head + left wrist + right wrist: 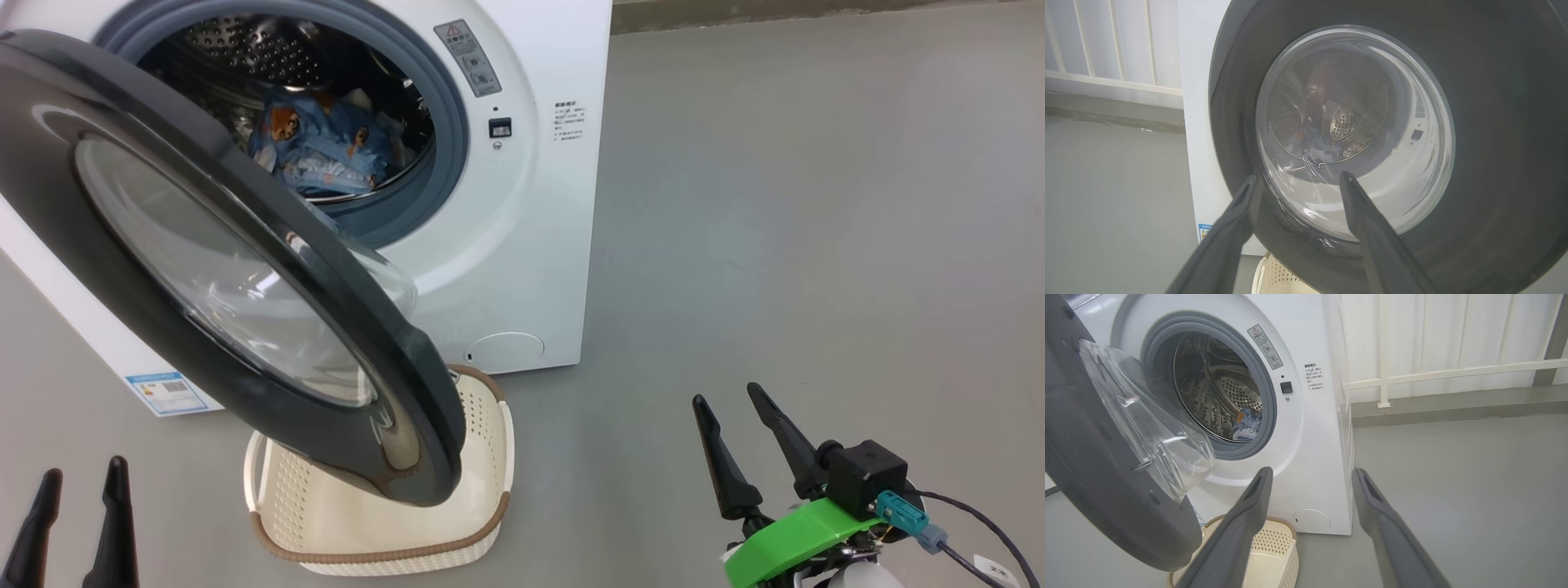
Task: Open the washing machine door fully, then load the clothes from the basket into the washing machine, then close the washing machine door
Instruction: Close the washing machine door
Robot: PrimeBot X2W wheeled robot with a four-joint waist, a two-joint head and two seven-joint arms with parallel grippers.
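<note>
1. The washing machine (522, 245) stands on a grey floor (816, 245). Its round door (33, 171) is swung partway out, with the black ring facing the robot's left side and the glass bulging toward the drum opening.
2. The clothes (326, 147), blue fabric with orange-brown figures, lie inside the steel drum (245, 49), low and behind the grey rubber seal (445, 155). They are well apart from both grippers.
3. The basket (367, 559) sits on the floor just in front of the machine. The door's lower edge hangs over its left half.
4. The left gripper (84, 469) is at the lower left of the head view, its two fingers spread and holding nothing. A strip of floor shows between it and the door.
5. In the left wrist view those fingers point at the door's outer face. One tip lies over the black ring and the other over the lower edge of the glass.
6. The right gripper (728, 396) is at the lower right, to the right of the basket and apart from it, fingers spread and holding nothing.
7. In the right wrist view its fingers point at the machine's lower front. The basket shows partly behind the left finger (1249, 514), and the clothes lie above and beyond that tip, inside the drum.
</note>
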